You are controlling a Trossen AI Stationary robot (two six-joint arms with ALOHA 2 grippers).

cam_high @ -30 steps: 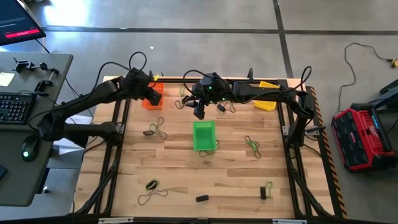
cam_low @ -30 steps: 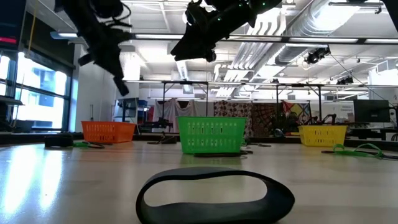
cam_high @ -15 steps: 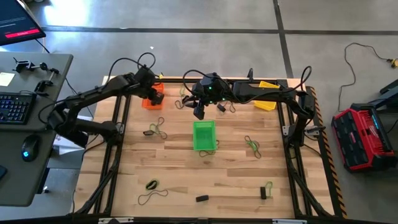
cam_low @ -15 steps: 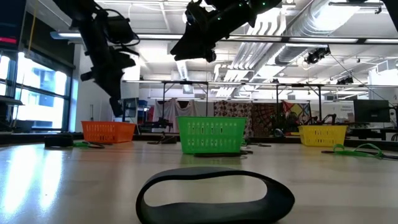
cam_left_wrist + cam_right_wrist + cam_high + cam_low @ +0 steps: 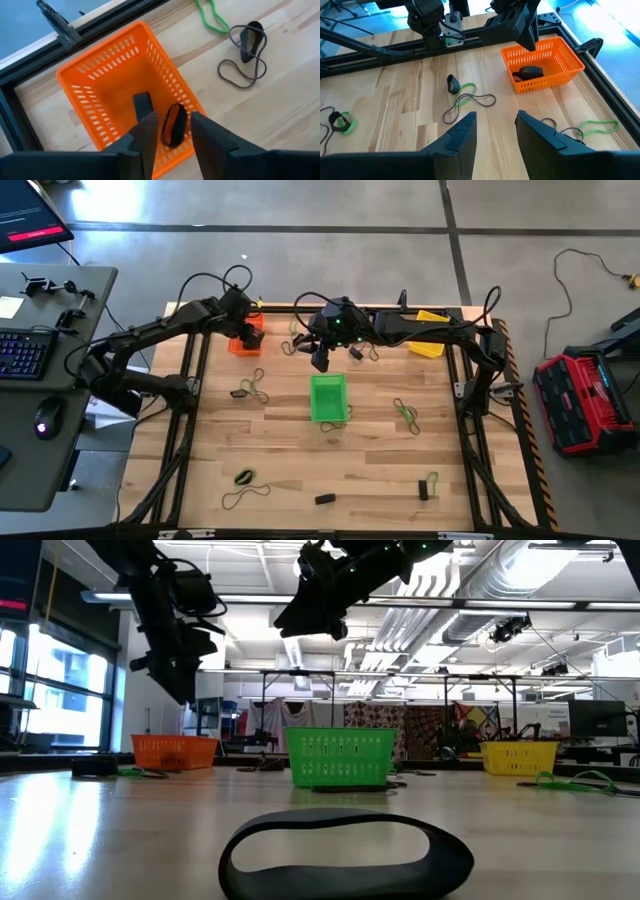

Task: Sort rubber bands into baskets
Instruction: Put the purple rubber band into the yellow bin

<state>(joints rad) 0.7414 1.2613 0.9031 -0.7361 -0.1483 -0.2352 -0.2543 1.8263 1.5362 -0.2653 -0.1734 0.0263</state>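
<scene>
My left gripper (image 5: 172, 117) hangs open over the orange basket (image 5: 100, 90), pointing steeply down. Two black rubber bands (image 5: 172, 127) lie in the basket below its fingers; they also show in the right wrist view (image 5: 527, 71). My right gripper (image 5: 495, 116) stands open and bare, high above the table's far middle (image 5: 320, 362). The green basket (image 5: 327, 397) sits mid-table and the yellow basket (image 5: 430, 333) at the far right. Loose rubber bands lie on the wood: black and green ones (image 5: 250, 387), green ones (image 5: 405, 412), and a black one close to the low camera (image 5: 345, 850).
More bands lie near the front edge (image 5: 246, 495) (image 5: 428, 483). Beside the orange basket lie a black tangle (image 5: 247, 52) and a green loop (image 5: 212, 17). A black frame (image 5: 190, 380) runs along the table's sides. A desk with a keyboard (image 5: 20, 350) stands to the left.
My left gripper has sunk toward the orange basket at the far left and tipped steeper. In the low view its tip, narrow before, now shows spread: it has opened. My right arm has kept still.
</scene>
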